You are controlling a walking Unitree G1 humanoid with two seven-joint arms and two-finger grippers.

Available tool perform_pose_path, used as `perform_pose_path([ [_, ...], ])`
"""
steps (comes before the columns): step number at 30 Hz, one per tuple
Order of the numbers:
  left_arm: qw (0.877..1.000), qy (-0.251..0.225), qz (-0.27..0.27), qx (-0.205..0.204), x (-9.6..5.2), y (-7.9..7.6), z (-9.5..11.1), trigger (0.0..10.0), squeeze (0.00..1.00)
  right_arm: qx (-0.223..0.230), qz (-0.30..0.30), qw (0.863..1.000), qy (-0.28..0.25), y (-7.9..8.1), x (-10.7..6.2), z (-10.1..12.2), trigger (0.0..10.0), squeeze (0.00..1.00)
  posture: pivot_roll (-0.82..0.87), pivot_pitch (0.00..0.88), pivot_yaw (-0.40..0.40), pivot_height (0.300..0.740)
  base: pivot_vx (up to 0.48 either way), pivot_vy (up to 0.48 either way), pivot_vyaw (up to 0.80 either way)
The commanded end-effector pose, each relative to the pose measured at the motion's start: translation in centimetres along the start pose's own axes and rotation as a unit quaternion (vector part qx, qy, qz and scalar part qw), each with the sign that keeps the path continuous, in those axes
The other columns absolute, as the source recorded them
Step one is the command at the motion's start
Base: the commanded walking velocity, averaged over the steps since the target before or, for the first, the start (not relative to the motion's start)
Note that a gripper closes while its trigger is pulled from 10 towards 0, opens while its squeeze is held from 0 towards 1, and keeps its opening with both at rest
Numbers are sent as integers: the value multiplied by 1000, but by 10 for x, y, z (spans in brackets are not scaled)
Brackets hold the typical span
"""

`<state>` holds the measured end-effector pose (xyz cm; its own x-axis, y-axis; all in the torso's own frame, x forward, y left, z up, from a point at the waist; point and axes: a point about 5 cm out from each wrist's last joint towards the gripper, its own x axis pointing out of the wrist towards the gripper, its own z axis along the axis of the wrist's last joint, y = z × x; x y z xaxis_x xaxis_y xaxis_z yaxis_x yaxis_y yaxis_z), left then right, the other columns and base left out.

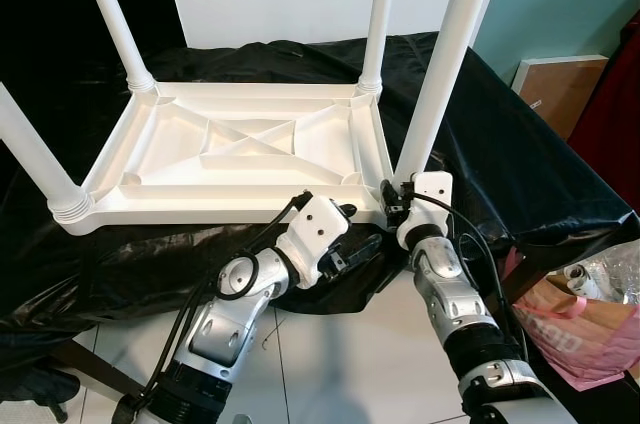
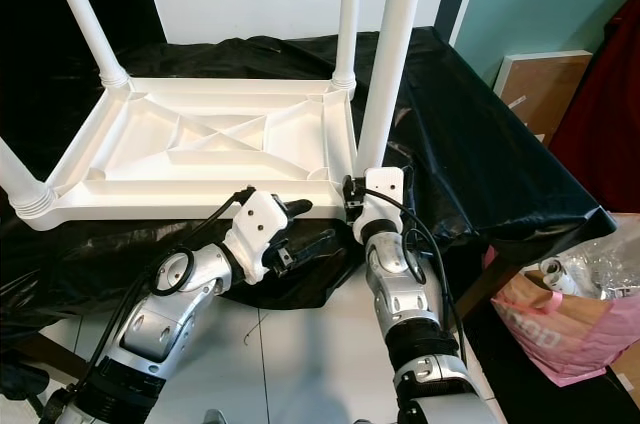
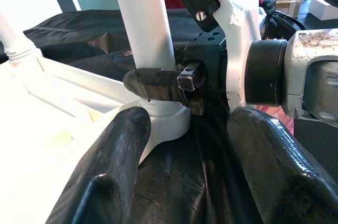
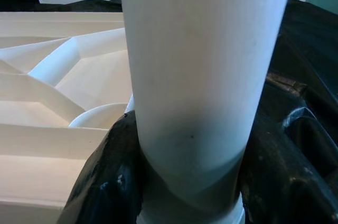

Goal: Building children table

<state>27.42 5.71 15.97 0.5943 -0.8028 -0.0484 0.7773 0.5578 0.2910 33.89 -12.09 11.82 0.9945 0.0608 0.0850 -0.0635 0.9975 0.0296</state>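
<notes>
Nearest, the left tool [image 1: 345,239] hangs spread, empty, beside the corner; the right tool [image 3: 158,84] clamps the near-right leg [image 1: 440,64] at its socket; turn it upright and square into the upturned tabletop [image 1: 240,144] on the black-draped worktop [image 1: 520,174].

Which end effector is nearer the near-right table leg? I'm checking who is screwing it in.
Right. The right end effector is clamped around the leg at its base; the left end effector is open beside it, not touching.

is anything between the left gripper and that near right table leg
Yes, a finger of the right gripper. The left gripper points straight at the leg's base over bare black cloth, jaws open. The right gripper already clamps that leg from the near side.
</notes>
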Motion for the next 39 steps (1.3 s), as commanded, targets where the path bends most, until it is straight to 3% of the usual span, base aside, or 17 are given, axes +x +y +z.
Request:
perform_pose_path([
  [1,1000,2,14,0,2,0,1,10000,0,-10,3,1000,15,-10,-5,-7,10000,4,-22,51,-27,740,0,0,0],
  [2,1000,2,15,0,2,0,1,10000,0,-13,12,1000,11,-10,-5,-6,10000,1000,-22,51,-27,740,0,0,0],
  [13,1000,2,14,0,2,0,1,10000,0,-14,39,999,-4,-14,-6,-1,10000,1000,-24,51,-25,740,0,0,0],
  [14,1000,2,14,1,2,0,0,10000,0,-15,87,996,-9,-21,-9,2,10000,690,-30,55,-23,740,0,0,0],
  [15,1000,2,13,2,2,0,0,10000,0,-17,122,992,-11,-25,-11,3,10000,0,-30,55,-23,740,0,0,0],
  [16,1000,2,13,2,2,0,0,10000,0,-17,122,992,-11,-25,-11,3,10000,0,-30,55,-23,740,0,0,0],
  [20,1000,3,10,0,3,-1,0,10000,0,-36,219,975,-3,-33,-14,4,10000,0,-31,58,-16,740,0,0,0],
  [27,1000,4,8,1,2,-1,-1,10000,0,-64,243,968,-2,-37,-3,11,10000,0,-30,59,-13,740,0,0,0],
  [30,1000,4,9,1,2,-1,0,10000,0,-81,256,963,-1,-32,9,16,10000,0,-26,59,-18,740,0,0,0],
  [36,1000,4,9,1,3,-2,0,10000,0,-73,287,955,5,-15,15,16,10000,0,-17,56,-25,740,0,0,0],
  [37,1000,3,12,1,3,-2,0,10000,0,-70,301,951,11,-8,15,13,4510,0,-14,55,-30,740,0,0,0],
  [39,1000,3,12,1,3,-2,0,10000,0,-70,301,951,11,-8,15,13,4510,0,-14,55,-30,740,0,0,0],
])
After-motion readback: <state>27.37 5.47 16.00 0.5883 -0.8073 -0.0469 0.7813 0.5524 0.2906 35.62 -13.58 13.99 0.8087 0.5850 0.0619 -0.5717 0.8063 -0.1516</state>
